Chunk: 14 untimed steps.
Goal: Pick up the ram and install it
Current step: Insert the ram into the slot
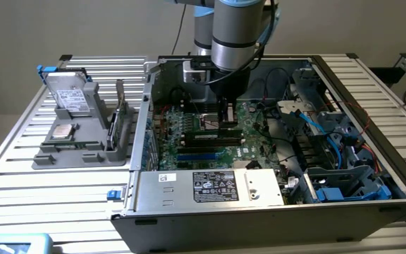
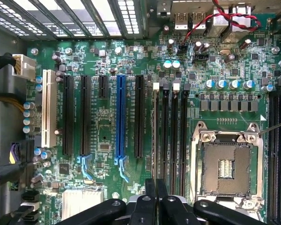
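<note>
The ram [image 1: 210, 136], a long dark stick with a white label, stands on edge in a memory slot of the motherboard [image 1: 188, 124] inside the open computer case. My gripper [image 1: 225, 127] comes straight down on it, a little toward the exterior view's right of the stick's middle. In the wrist view the ram [image 2: 155, 136] shows edge-on as a thin strip in the memory slot nearest the expansion slots. That strip runs into the narrow gap of my gripper [image 2: 155, 180], whose black fingers [image 2: 150, 194] are shut on its top edge.
An empty processor socket [image 2: 225, 168] lies beside the memory slots, and a blue expansion slot [image 2: 122, 117] on the other side. A power supply [image 1: 217, 185] fills the case front; cables and a drive cage [image 1: 330, 159] crowd the exterior view's right. A grey holder [image 1: 83, 153] outside carries a hard drive [image 1: 71, 98] and a processor chip [image 1: 63, 131].
</note>
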### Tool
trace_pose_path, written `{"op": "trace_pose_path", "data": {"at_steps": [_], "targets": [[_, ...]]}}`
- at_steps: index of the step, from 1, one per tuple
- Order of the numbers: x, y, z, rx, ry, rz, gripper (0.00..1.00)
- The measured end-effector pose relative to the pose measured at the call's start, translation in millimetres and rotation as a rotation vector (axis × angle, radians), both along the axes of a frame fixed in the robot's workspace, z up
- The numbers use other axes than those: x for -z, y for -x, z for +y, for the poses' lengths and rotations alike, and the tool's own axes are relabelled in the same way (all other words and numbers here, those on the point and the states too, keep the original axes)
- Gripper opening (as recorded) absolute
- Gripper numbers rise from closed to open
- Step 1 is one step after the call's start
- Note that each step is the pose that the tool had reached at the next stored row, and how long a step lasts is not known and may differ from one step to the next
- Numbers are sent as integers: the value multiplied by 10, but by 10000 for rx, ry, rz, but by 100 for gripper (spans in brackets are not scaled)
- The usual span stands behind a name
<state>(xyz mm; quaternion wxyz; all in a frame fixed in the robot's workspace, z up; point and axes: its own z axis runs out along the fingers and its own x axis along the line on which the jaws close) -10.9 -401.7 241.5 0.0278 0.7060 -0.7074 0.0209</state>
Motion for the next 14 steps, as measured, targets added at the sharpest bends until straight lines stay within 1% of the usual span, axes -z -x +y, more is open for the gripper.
{"op": "trace_pose_path", "data": {"at_steps": [14], "targets": [[15,0,20,210,2,0,12]]}}
